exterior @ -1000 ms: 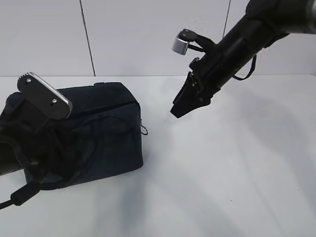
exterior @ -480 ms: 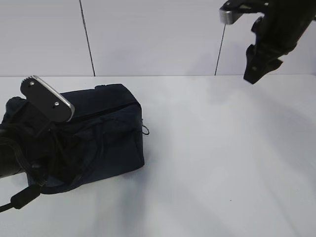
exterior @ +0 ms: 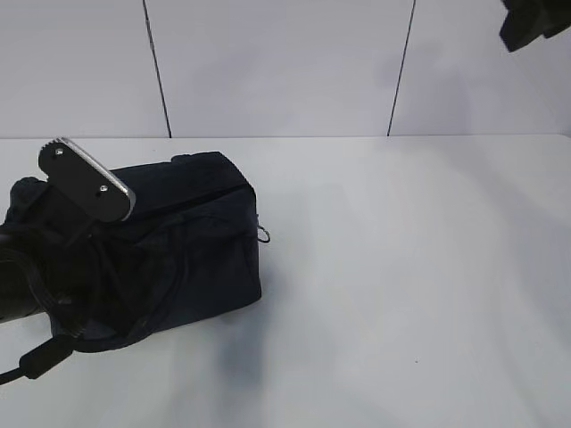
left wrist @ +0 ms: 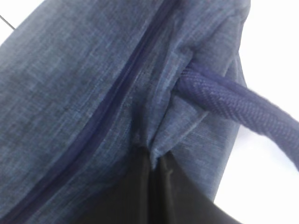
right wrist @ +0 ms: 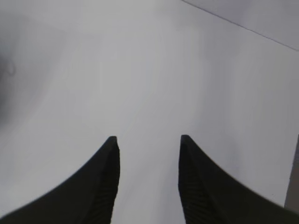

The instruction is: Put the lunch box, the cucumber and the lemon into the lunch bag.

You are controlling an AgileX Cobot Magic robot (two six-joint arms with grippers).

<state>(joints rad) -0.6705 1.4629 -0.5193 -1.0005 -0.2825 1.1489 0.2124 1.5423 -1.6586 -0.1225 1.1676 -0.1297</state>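
Observation:
The dark navy lunch bag (exterior: 201, 241) sits at the left of the white table (exterior: 401, 267). My left arm leans over its left end. In the left wrist view my left gripper (left wrist: 153, 163) is shut on a fold of the lunch bag's fabric (left wrist: 84, 93), beside the closed zipper (left wrist: 110, 100) and one loop handle (left wrist: 233, 100). My right gripper (right wrist: 147, 140) is open and empty, high above bare table; only its tip shows at the exterior view's top right corner (exterior: 533, 22). The lunch box, the cucumber and the lemon are out of view.
The bag's metal ring pull (exterior: 261, 235) hangs at its right end. A white panelled wall (exterior: 285, 71) stands behind the table.
My right arm has risen and swung from beside the bag to the top right corner. The bag has shifted slightly in my left gripper's hold.

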